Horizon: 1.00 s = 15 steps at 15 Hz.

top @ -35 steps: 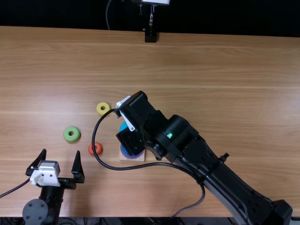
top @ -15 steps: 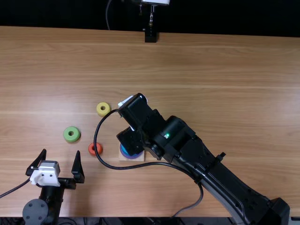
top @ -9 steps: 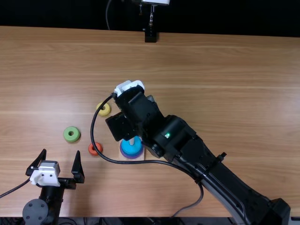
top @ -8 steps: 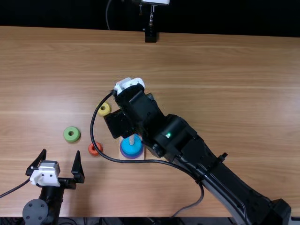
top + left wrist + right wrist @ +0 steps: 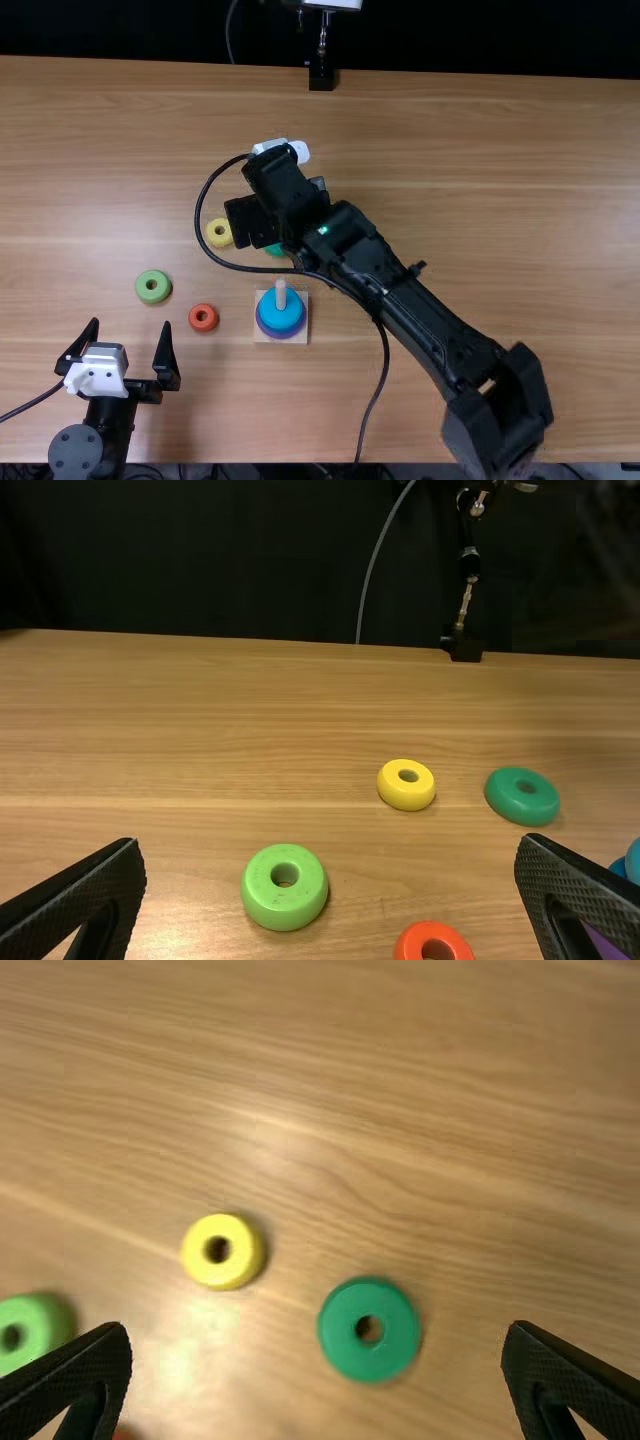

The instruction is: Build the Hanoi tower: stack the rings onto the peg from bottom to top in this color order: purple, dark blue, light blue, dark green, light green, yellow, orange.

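Black fingers parted, the right gripper hangs above the dark green ring, probably to straddle it as the next layer, with the yellow ring to its left for a later turn. Nearer, the light blue ring sits around the peg, above the wider purple ring. Left of them lie the orange ring and light green ring, while the near-left left gripper, fingers spread and empty, seems parked to leave room.

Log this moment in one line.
Right gripper open near dark green ring; peg top: light blue ring; also loose: yellow ring, light green ring, orange ring; left gripper open
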Motion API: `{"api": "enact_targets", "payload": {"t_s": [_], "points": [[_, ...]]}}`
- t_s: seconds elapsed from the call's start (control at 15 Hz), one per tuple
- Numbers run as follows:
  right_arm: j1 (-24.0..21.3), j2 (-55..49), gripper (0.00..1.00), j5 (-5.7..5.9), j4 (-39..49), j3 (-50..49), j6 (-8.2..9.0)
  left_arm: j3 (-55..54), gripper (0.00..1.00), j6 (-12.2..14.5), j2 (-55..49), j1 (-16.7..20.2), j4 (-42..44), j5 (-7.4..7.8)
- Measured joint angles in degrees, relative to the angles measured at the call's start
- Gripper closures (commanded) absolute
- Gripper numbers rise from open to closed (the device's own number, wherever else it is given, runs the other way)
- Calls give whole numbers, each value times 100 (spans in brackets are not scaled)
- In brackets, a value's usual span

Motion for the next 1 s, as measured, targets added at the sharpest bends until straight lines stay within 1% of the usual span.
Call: {"api": "enact_targets", "payload": {"t_s": [0.13,0.2,0.27,0.4,0.53,0.73,1.0], "points": [[-83,219,0,13,-13,-2,-7,0,0,-4,0,0,0,0],[-120,282,0,11,-46,-2,-50,0,0,-2,0,0,0,2],[-151,328,0,13,-52,-2,-160,-2,0,-2,0,0,2,2],[-195,437,0,22,-55,-2,-452,0,0,-2,0,0,0,2],[-280,595,0,26,-55,-2,-603,-2,0,-2,0,2,0,2],[-420,785,0,31,-55,-2,-713,-2,0,0,0,0,0,0],[-433,1084,0,26,-151,-2,-737,0,0,-2,0,0,0,0]]}}
